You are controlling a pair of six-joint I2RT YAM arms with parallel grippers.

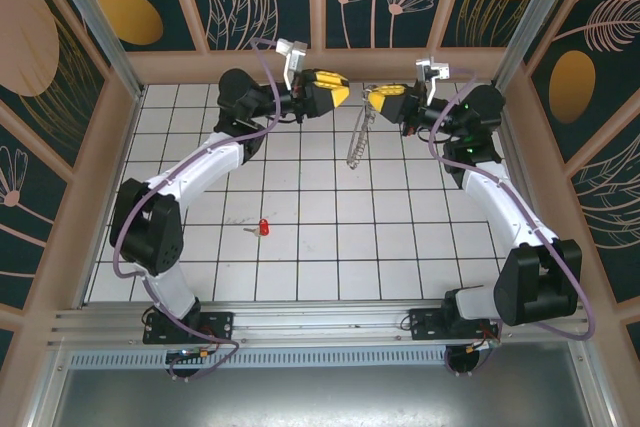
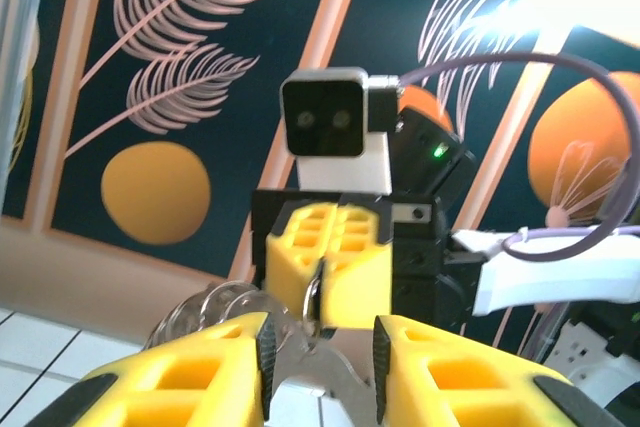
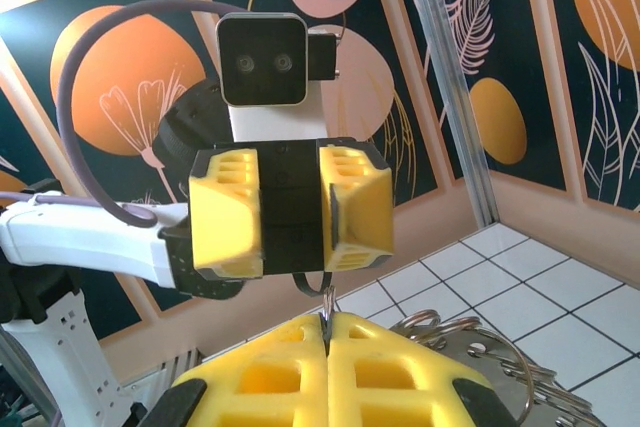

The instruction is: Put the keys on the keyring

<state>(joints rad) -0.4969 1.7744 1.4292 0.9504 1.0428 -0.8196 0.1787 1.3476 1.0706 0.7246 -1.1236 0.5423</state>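
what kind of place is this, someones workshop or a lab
Most likely a robot lab test cell, not a home. The left arm and right arm are bolted to a metal rail at the edge of a white gridded table, boxed in by an aluminium frame holding printed leaf-pattern panels.

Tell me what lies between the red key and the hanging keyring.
The stretch is bare: in the top view, white tiles lie between the key and the keyring, which hangs from the shut right gripper.
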